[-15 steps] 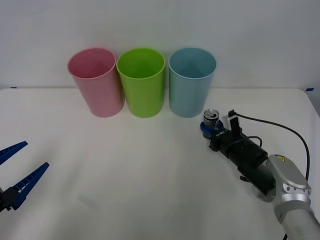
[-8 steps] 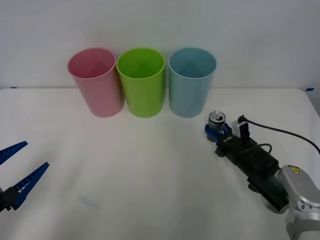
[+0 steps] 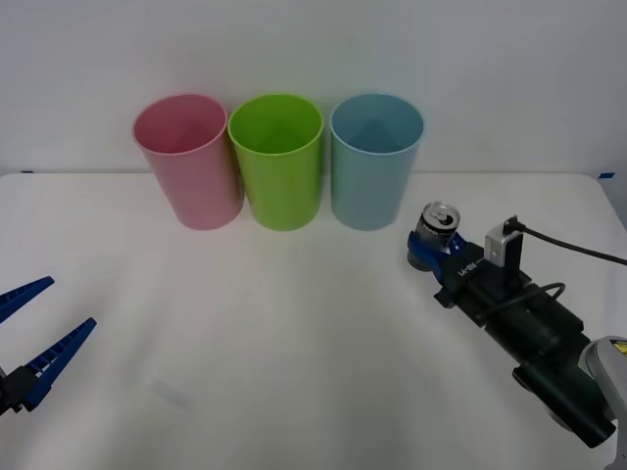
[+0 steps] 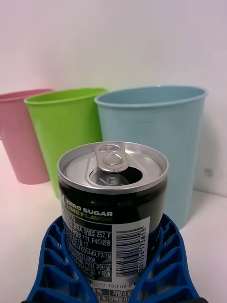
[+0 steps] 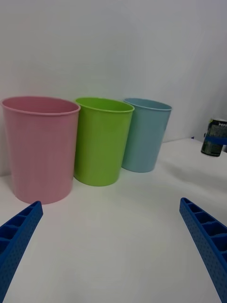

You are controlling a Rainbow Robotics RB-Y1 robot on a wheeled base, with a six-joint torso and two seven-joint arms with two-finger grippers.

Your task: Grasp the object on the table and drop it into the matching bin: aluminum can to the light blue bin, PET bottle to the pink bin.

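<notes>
Front view: the right gripper [image 3: 425,251] has the can [image 3: 436,226] clenched in its jaws, and over the last second it has carried it back and to the right, away from the foot of the blue bin [image 3: 375,160]. The can now sits higher in the picture and leans a little, so I judge it is off the tabletop [image 3: 294,343] rather than sliding on it. That reads as a lift under way, and the grasp itself looks finished. In the right wrist view the can [image 4: 112,208] stands between the ribbed blue fingers [image 4: 54,265], pull-tab up, with the blue bin [image 4: 153,142] right behind it, the green bin [image 4: 66,132] next and the pink bin [image 4: 21,137] beyond. What is left, as I judge it, is to raise the can above the blue rim and let go. The left gripper [image 3: 29,338] waits by the tabletop's near left edge, jaws spread wide, unmoved.
</notes>
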